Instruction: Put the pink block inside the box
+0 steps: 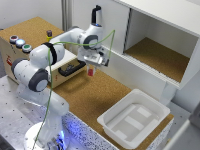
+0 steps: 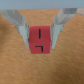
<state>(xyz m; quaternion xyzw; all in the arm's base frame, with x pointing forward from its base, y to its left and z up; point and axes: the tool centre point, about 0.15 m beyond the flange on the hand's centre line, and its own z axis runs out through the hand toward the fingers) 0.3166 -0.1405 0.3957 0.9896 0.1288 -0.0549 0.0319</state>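
Note:
The pink block (image 1: 91, 71) is a small pinkish-red cube held between my gripper's (image 1: 91, 71) fingers, well above the cork surface. In the wrist view the block (image 2: 40, 40) fills the gap between the two fingertips (image 2: 23, 31) and shows dark line marks on its face. The gripper (image 2: 40, 36) is shut on it. The box (image 1: 134, 118) is a shallow white plastic tub with a ribbed floor, at the exterior view's lower right, well apart from the gripper.
A white cabinet (image 1: 160, 35) with a cork floor stands behind at the exterior view's right. A cork-topped wooden box with coloured buttons (image 1: 20, 42) is at the left. A small dark knob (image 1: 49, 34) stands on it. A green cable (image 1: 106, 42) hangs by the arm.

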